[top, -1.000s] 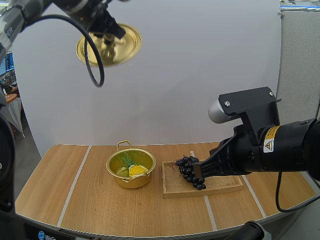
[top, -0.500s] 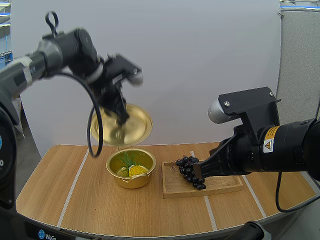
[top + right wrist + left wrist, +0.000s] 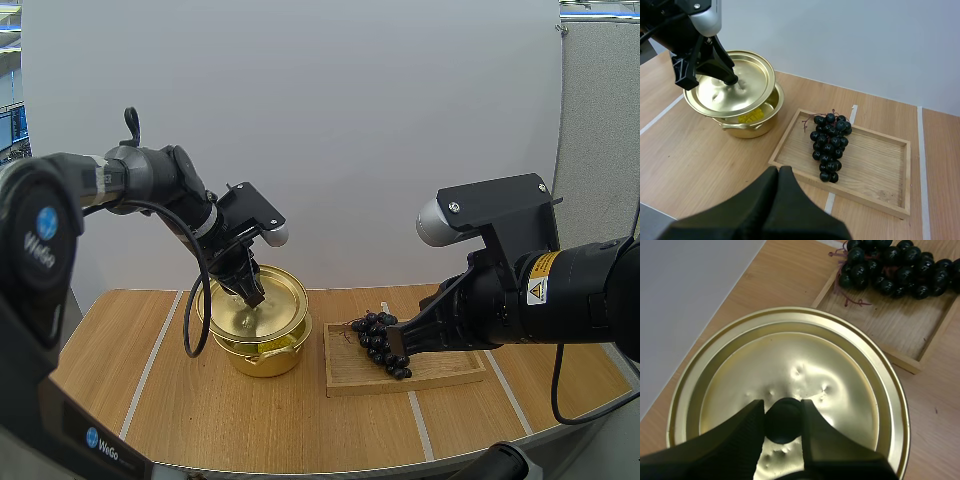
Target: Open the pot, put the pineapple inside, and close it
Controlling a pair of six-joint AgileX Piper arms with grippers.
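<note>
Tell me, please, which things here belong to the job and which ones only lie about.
For the job: pot, lid tilted over it, pinched by the left gripper, pineapple inside the pot.
Only lying about: bunch of grapes, wooden tray under them.

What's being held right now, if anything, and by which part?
The left gripper pinches the lid by its black knob, over the pot. The right gripper is shut on nothing.

L tool (image 3: 254, 296) holding lid (image 3: 275, 300) tilted over pot (image 3: 266, 356), grapes (image 3: 378, 342) on tray (image 3: 348, 372)
</note>
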